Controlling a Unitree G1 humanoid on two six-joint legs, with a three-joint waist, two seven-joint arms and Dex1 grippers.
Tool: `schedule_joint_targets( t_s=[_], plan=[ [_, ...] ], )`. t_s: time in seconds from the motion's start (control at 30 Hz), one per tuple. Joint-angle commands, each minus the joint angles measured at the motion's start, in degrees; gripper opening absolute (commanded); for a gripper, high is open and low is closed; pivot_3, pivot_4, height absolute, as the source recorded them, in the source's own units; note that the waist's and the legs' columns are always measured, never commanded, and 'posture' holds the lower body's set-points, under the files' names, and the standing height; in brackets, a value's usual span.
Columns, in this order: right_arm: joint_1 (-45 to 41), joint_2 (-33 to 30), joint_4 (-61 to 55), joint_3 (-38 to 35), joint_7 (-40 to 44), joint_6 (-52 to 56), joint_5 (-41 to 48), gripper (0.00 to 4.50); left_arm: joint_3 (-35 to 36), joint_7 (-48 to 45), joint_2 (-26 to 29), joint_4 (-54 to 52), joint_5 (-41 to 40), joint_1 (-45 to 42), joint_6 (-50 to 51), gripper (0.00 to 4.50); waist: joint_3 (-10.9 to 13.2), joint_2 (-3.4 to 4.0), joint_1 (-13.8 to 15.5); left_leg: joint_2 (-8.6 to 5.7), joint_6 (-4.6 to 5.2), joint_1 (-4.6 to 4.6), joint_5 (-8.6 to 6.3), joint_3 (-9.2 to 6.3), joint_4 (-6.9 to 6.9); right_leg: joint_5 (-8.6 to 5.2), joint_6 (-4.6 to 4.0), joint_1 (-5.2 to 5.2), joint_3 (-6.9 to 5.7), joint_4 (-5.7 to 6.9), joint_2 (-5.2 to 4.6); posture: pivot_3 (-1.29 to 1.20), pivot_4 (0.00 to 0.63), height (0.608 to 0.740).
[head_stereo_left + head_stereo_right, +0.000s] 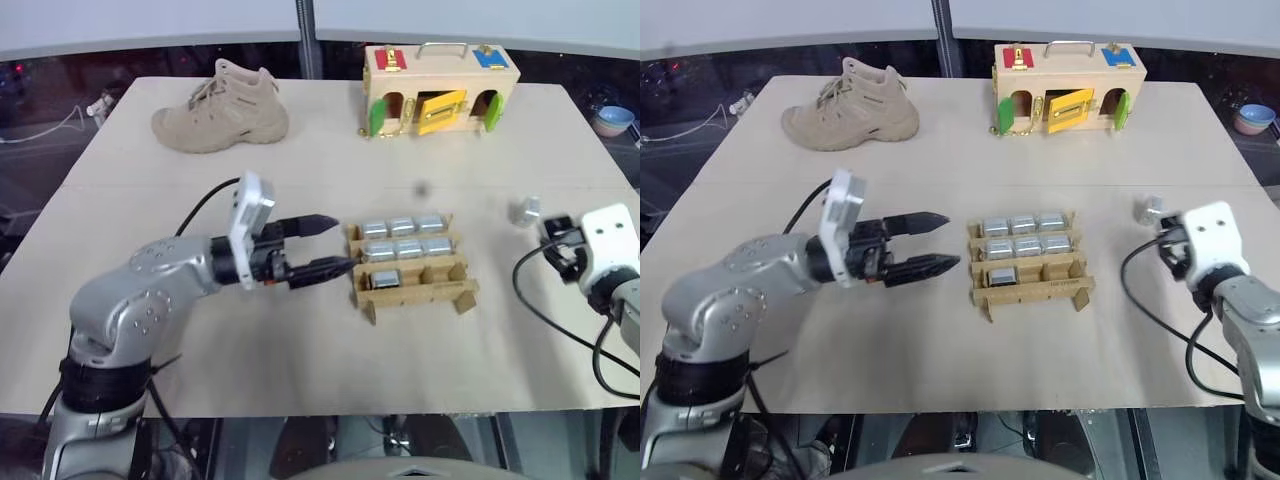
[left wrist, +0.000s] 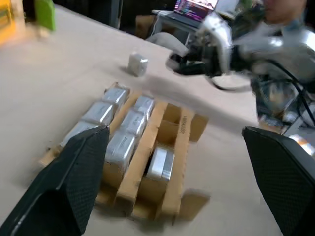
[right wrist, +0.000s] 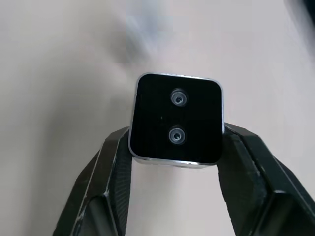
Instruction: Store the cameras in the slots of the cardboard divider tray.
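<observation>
Cameras: seven sit in the cardboard divider tray (image 1: 412, 275) slots.
Right hand (image 3: 174, 147): clamped on one camera (image 3: 176, 118).
Left hand (image 1: 322, 248): fingers apart.

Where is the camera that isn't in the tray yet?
The loose camera sits between the right gripper's fingers, right of the tray over the table.

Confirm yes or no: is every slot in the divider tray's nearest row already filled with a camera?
No. The cardboard divider tray has one camera in its nearest row; the slots beside it are empty.
</observation>
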Motion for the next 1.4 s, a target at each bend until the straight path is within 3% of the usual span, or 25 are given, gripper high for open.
schedule_joint_targets(
  t_s=[0.03,0.23,0.63,0.67,0.7,0.73,0.9,0.93,1.03,1.07,1.2,1.27,1.4],
  plan=[
    [-2.11,-4.69,-12.69,5.03,13.08,-8.57,4.77,1.92,2.13,8.29,-0.73,5.32,-18.21,-7.5,14.85,4.5,0.0,-0.08,-0.46,0.03,-0.01,0.02,0.01,-0.07,0.0,0.0,0.0,0.02,-0.04,0.02,0.05,0.0,0.15,0.74],
    [-15.59,-7.68,-11.07,21.65,23.47,-22.06,-2.85,1.92,0.98,23.49,-5.12,14.72,-30.35,-15.95,21.86,4.5,0.07,-0.21,-0.39,-0.02,-0.03,0.05,0.02,-0.06,0.13,0.02,0.02,0.08,-0.04,0.04,-0.04,0.0,0.15,0.74],
    [-22.94,-4.01,-8.05,27.01,27.76,-27.2,-7.04,1.92,-1.9,30.58,-5.41,15.56,-36.35,-17.46,23.56,4.5,0.09,-0.25,0.92,-0.05,-0.04,-0.02,0.02,-0.08,0.15,0.17,-0.24,0.06,-0.09,0.01,-0.16,0.0,0.15,0.74],
    [-22.96,-3.74,-8.3,27.02,27.79,-27.01,-7.21,1.92,-2.15,30.77,-5.53,15.73,-36.61,-17.53,23.45,3.98,0.09,-0.25,0.95,-0.05,-0.04,-0.02,0.02,-0.08,0.16,0.18,-0.24,0.07,-0.09,0.01,-0.16,0.0,0.15,0.74],
    [-22.99,-3.48,-8.55,27.09,27.78,-26.75,-7.39,1.92,-2.37,30.91,-5.54,15.9,-36.89,-17.58,23.36,3.83,0.09,-0.25,0.95,-0.06,-0.04,-0.02,0.02,-0.08,0.17,0.18,-0.25,0.07,-0.09,0.01,-0.16,0.0,0.15,0.74],
    [-22.99,-3.25,-8.94,27.15,27.76,-26.33,-7.48,1.92,-2.71,30.67,-5.46,15.8,-36.79,-17.65,23.42,3.39,0.09,-0.25,0.95,-0.06,-0.04,-0.03,0.02,-0.08,0.18,0.18,-0.25,0.07,-0.1,0.02,-0.16,0.0,0.15,0.74],
    [-23.33,-2.52,-10.16,27.06,28.06,-23.35,-6.77,1.92,-3.04,30.62,-5.61,16.38,-36.89,-18.32,23.0,0.97,0.09,-0.25,0.96,-0.06,-0.05,-0.02,0.02,-0.08,0.18,0.18,-0.25,0.07,-0.1,0.04,-0.16,0.0,0.15,0.74],
    [-23.53,-2.22,-10.18,26.83,27.97,-22.72,-6.44,2.42,-3.1,30.4,-5.54,16.72,-36.78,-18.63,23.03,0.69,0.09,-0.25,0.96,-0.06,-0.05,-0.02,0.02,-0.08,0.18,0.18,-0.25,0.06,-0.1,0.04,-0.16,0.0,0.15,0.74],
    [-23.14,-1.76,-10.69,25.85,27.4,-20.99,-6.02,3.97,-3.66,28.9,-5.81,17.04,-34.9,-19.53,22.77,0.73,0.09,-0.25,0.95,-0.06,-0.05,-0.02,0.02,-0.09,0.19,0.18,-0.25,0.07,-0.11,0.04,-0.16,0.0,0.15,0.74],
    [-21.87,-1.91,-11.22,24.71,26.38,-19.86,-6.32,4.46,-4.04,28.1,-6.15,17.02,-33.59,-19.98,22.3,0.73,0.09,-0.25,0.97,-0.06,-0.05,-0.02,0.02,-0.09,0.19,0.18,-0.25,0.07,-0.11,0.04,-0.16,0.0,0.15,0.74],
    [-6.5,1.17,-13.88,6.18,23.19,-11.78,3.27,4.5,-11.14,20.43,-8.52,15.99,-18.73,-23.83,15.29,0.73,0.07,-0.29,2.02,-0.12,-0.04,-0.1,0.02,-0.15,0.25,0.18,-0.25,0.12,-0.26,-0.03,-0.21,0.0,0.15,0.74],
    [4.07,2.25,-15.81,-4.31,26.4,-11.09,8.19,4.5,-19.39,14.62,-9.93,16.44,-7.45,-25.95,8.16,0.73,0.04,-0.25,3.02,-0.2,-0.04,-0.19,0.02,-0.25,0.26,0.18,-0.24,0.14,-0.38,-0.06,-0.24,0.0,0.15,0.74],
    [16.42,4.1,-19.67,-13.77,27.02,-11.49,13.03,4.5,-28.82,5.42,-13.68,21.25,6.85,-28.15,-2.49,0.73,0.0,-0.16,2.41,-0.33,0.0,-0.18,0.0,-0.21,0.21,0.17,-0.22,0.14,-0.32,-0.06,-0.29,0.0,0.15,0.74]
  ],
)
